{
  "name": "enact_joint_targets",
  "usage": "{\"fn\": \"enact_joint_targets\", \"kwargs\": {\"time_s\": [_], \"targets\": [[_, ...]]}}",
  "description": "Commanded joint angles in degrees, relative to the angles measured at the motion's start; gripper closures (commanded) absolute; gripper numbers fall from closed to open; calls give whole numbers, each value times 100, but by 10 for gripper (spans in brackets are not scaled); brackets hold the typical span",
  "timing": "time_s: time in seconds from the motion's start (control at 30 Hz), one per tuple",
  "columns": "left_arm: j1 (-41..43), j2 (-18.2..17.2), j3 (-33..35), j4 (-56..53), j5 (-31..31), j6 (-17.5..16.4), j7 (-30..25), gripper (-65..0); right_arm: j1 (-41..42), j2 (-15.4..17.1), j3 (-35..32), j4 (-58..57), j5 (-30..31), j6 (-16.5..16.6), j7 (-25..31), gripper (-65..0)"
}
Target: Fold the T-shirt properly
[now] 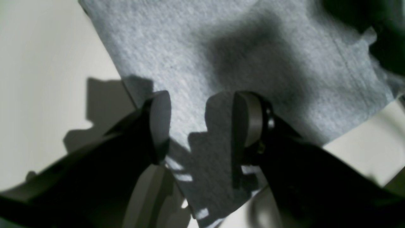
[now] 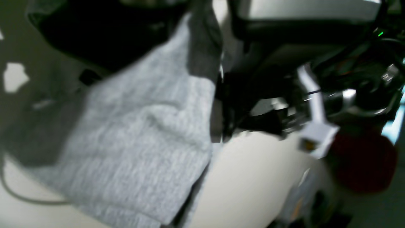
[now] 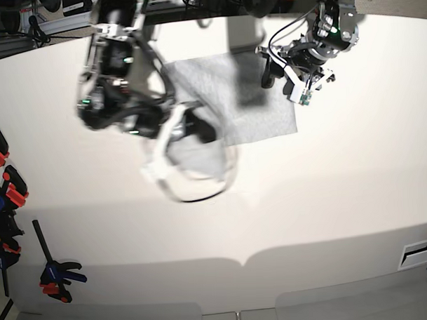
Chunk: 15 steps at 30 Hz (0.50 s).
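The table [image 3: 327,198] is a broad cream surface that fills most of the base view.

The T-shirt [image 3: 229,96] lies in the upper centre of the base view, on the table, as a light grey sheet with its lower right corner spread flat. Its lower left portion is lifted off the surface and hangs in a blurred, curved fold beneath the right arm. No lettering is visible on the exposed side.

The right arm [image 3: 116,79] occupies the upper left of the base view. The right gripper [image 3: 191,126] is at the left edge of the cloth, with its jaws closed on the T-shirt. In the right wrist view, grey fabric [image 2: 139,136] fills the left and centre of the frame and drapes down from the top; the fingers themselves are not distinguishable there.

The left arm [image 3: 328,29] occupies the upper right of the base view. The left gripper [image 1: 202,117] is poised over the right edge of the T-shirt with its jaws spread apart. In the left wrist view, both fingers [image 1: 159,117] stand over the cloth [image 1: 221,47] with a clear gap between them and nothing held.

Several clamps [image 3: 56,274] with orange and black handles lie along the left edge of the base view.
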<state>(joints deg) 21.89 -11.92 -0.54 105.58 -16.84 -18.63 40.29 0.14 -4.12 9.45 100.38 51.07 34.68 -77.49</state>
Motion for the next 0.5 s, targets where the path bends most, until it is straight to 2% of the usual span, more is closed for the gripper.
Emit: {"fn": "enact_joint_targets", "kwargs": {"time_s": [0.0,0.1,0.2,0.37,0.43,0.47], "targets": [[-22,-17,-11,83,-57,-24,-118,-290,92,-105,-144,120,15,-20,131,0],[-48,-20,-11,90,-57,-24,-114,-290,55,-286,-577,120,-503,-61,302,0],[-114,-57,-17,146,-59,-24,-4,-290,44,-319,-837,118,-1086,-175,599,0],[-140,-308,-232,1185,-50,-22,1419,-290,44,-319,-1019,118,-1322,-214,761,0],[-138,-426,-490,1679,11,17,1746,-290,46,-321,-1054,118,-1322,-214,761,0],[-138,-463,-647,1875,144,170,1788,-290,46,-321,-1069,118,-1320,-214,761,0]]}}
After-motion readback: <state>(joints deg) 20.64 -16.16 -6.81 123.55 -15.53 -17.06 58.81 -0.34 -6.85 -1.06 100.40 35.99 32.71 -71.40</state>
